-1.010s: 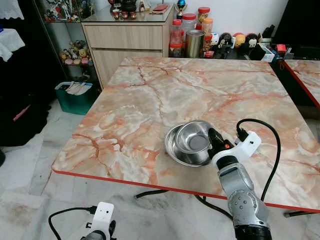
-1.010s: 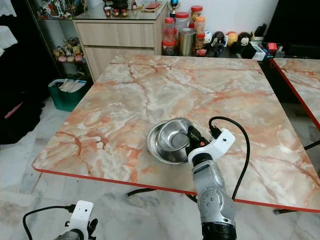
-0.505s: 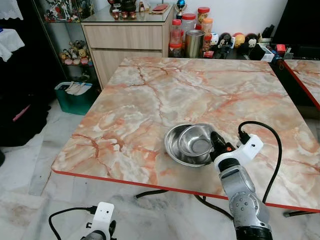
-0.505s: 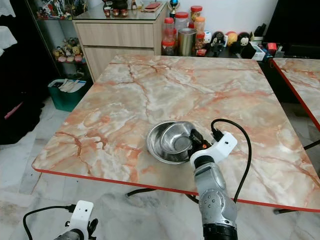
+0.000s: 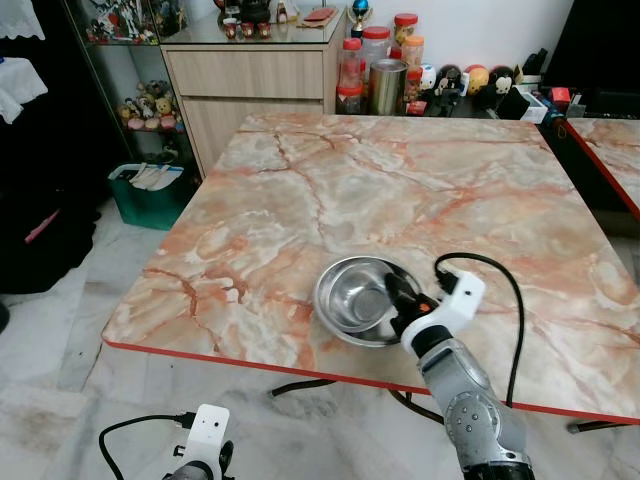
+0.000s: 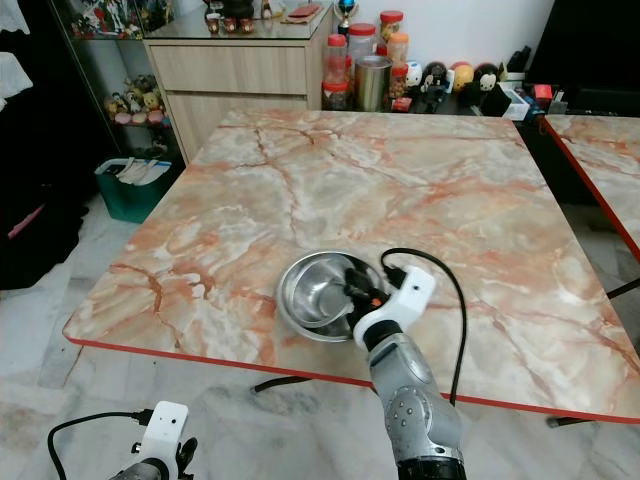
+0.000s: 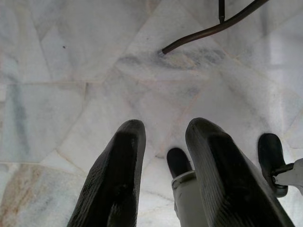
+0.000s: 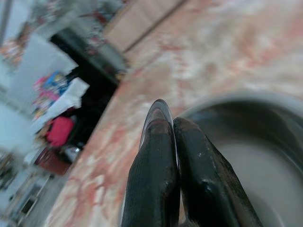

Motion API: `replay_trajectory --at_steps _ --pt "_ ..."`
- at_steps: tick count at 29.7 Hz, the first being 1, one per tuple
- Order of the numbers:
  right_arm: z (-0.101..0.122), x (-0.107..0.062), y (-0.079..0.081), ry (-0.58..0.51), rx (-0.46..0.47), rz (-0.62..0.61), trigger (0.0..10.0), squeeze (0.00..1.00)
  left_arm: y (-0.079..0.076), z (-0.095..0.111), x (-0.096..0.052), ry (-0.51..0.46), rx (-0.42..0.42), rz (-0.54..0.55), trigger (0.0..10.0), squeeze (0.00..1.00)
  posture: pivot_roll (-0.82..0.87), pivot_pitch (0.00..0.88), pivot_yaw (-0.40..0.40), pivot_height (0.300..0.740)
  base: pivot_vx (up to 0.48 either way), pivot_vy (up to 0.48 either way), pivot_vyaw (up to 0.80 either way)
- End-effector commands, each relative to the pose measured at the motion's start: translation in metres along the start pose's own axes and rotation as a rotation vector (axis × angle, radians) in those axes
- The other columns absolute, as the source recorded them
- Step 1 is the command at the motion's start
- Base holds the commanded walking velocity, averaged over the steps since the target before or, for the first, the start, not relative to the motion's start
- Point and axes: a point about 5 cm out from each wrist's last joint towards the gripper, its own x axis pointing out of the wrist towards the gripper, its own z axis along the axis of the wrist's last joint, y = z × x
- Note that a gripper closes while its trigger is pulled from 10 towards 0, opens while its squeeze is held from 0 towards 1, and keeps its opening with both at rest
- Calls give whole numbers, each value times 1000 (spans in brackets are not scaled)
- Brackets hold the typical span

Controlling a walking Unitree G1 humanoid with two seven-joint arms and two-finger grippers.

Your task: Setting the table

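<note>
Behind the far edge of the square table with the orange-veined marble top and red rim [image 5: 280, 210] stands a light wooden drawer cabinet [image 5: 250, 85], and beside it a row of red-lidded plastic jars and a metal canister [image 5: 380, 70] with small figurines lined along the wall. A teal plastic bin holding papers [image 5: 150, 195] sits on the pale marble floor [image 5: 60, 340] off the table's far left corner. A second table of the same marble [image 5: 612, 150] shows beyond the right edge. Nothing else rests on the table top around the bowls.

Two round stainless-steel bowls, the smaller nested inside the larger [image 5: 355, 300], sit near the table's near edge, about midway along it. Their insides are shiny and show no contents.

The right gripper [image 5: 398, 296] reaches over the near edge to the bowls' right side, its black fingers [image 8: 180, 165] pressed together over a thin steel rim, pinching only the smaller bowl; a black cable loops from its white wrist housing. The left gripper [image 7: 163, 156] hangs low over the floor, its two fingers apart and holding nothing.
</note>
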Motion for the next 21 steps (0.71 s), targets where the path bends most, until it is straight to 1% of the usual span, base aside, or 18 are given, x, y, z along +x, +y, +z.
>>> replay_trajectory --at_steps 1,3,4,6,10,12,15,17,19,20,21 --pt "16 0 10 -25 -57 75 10000 0 0 -3 -1 16 2 -6 10000 0 -90 3 24 736 0 0 0" --pt "27 -2 8 -36 -106 81 10000 0 -1 -3 -1 12 -2 -7 10000 0 -90 3 20 736 0 0 0" --pt "27 -2 8 -36 -106 81 10000 0 -1 -3 -1 12 -2 -7 10000 0 -90 3 20 736 0 0 0" --pt "35 -4 4 -52 -127 65 10000 0 -1 -2 0 8 -6 -8 10000 0 -90 3 20 736 0 0 0" --pt "36 -4 1 -57 -132 56 10000 0 -2 -1 0 6 -10 -9 10000 0 -89 3 18 736 0 0 0" --pt "36 -4 1 -55 -129 53 10000 0 -2 -1 0 5 -11 -9 10000 0 -89 4 19 736 0 0 0" --pt "32 -6 4 -15 -81 109 10000 0 -1 -1 0 8 -9 -11 10000 0 -93 4 23 736 0 0 0" --pt "32 -7 4 -13 -81 111 10000 0 -1 -1 0 8 -9 -11 10000 0 -93 4 23 736 0 0 0" --pt "34 -9 2 -1 -79 132 10000 0 -1 -1 0 9 -8 -11 10000 0 -91 4 26 736 0 0 0" --pt "39 -13 -1 13 -68 168 10000 0 0 -1 0 10 -6 -11 10000 0 -91 4 26 736 0 0 0" --pt "39 -13 -1 13 -68 168 10000 0 0 -1 0 10 -6 -11 10000 0 -91 4 26 736 0 0 0"
